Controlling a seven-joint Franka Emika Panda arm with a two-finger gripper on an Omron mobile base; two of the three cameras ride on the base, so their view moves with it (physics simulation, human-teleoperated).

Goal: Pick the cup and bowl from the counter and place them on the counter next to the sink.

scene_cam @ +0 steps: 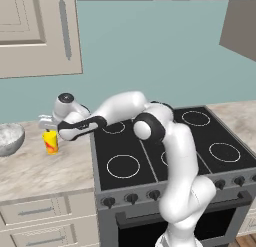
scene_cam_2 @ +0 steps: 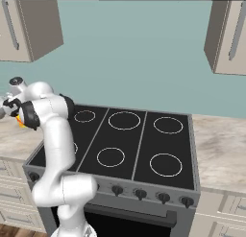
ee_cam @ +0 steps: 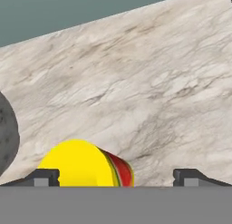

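The small yellow cup (scene_cam: pixel 50 142) with its red-orange patch stands upright on the beige counter (scene_cam: pixel 45 176), just left of the stove. The grey speckled bowl (scene_cam: pixel 9 137) sits further left on the same counter. My gripper (scene_cam: pixel 48 123) hovers close to the cup's top, pointing forward and down, open and holding nothing. In the hand view the cup (ee_cam: pixel 86 166) lies low between the fingertips (ee_cam: pixel 45 177), closer to the left one, and the bowl's rim (ee_cam: pixel 7 132) cuts the left edge. The gripper (ee_cam: pixel 118 177) stands wide apart there. The sink is out of view.
The black stovetop (scene_cam: pixel 165 146) with white rings borders the counter on the right, its knobs along the front. Cream wall cabinets (scene_cam: pixel 35 31) hang above the counter. More marbled counter (scene_cam_2: pixel 221 149) runs to the right of the stove.
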